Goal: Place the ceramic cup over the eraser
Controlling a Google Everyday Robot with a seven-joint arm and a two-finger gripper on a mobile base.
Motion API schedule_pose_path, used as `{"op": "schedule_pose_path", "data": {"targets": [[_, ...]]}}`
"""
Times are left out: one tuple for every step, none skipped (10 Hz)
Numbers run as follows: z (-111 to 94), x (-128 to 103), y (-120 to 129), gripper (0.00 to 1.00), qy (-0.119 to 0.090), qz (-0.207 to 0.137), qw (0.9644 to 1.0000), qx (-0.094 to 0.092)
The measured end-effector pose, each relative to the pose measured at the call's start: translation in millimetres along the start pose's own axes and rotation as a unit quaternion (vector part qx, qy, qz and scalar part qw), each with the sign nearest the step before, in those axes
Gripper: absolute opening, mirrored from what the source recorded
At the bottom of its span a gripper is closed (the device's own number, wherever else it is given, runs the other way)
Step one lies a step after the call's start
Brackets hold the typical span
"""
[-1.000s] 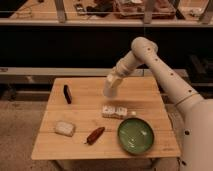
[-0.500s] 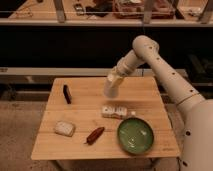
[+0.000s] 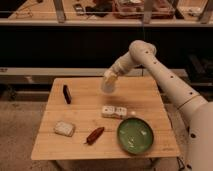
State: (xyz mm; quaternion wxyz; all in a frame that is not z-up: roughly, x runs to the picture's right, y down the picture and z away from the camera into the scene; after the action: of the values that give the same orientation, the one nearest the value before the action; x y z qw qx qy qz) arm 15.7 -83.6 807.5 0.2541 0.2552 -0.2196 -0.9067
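The ceramic cup (image 3: 107, 86) is a small white cup, held tilted in the air above the back middle of the wooden table (image 3: 145, 97). My gripper (image 3: 111, 78) is shut on the cup from above and to its right. The eraser (image 3: 66, 94) is a slim black block standing on the table's back left, well to the left of the cup and lower in the view. The cup and the eraser are clearly apart.
A white patterned box (image 3: 114, 112) lies at the table's middle, below the cup. A round green plate (image 3: 135, 135) sits front right. A pale pad (image 3: 64, 128) and a red-brown elongated object (image 3: 95, 135) lie front left. Shelving stands behind the table.
The arm has carried the cup slightly to the left over the table. The things on the table have not moved.
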Motion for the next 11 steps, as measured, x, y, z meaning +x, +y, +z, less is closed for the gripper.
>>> {"op": "schedule_pose_path", "data": {"targets": [[6.5,9.8,-0.4,0.0,0.011,0.02,0.9996,-0.02],[11.1,19.1,-0.9,0.0,0.024,0.037,0.9983,-0.037],[13.9,24.7,-1.9,0.0,0.033,0.048,0.9972,-0.046],[15.4,28.7,-2.7,0.0,0.039,0.055,0.9963,-0.052],[15.5,29.1,-2.8,0.0,0.04,0.056,0.9962,-0.053],[15.2,28.7,-2.5,0.0,0.04,0.057,0.9962,-0.053],[15.0,28.4,-2.6,0.0,0.039,0.056,0.9962,-0.053],[15.1,29.6,-5.8,0.0,0.038,0.056,0.9964,-0.05],[19.6,43.3,-20.2,0.0,0.044,0.051,0.9971,-0.034],[27.5,66.9,-45.7,0.0,0.054,0.04,0.9977,-0.007],[35.0,89.2,-71.4,0.0,0.062,0.023,0.9976,0.019]]}}
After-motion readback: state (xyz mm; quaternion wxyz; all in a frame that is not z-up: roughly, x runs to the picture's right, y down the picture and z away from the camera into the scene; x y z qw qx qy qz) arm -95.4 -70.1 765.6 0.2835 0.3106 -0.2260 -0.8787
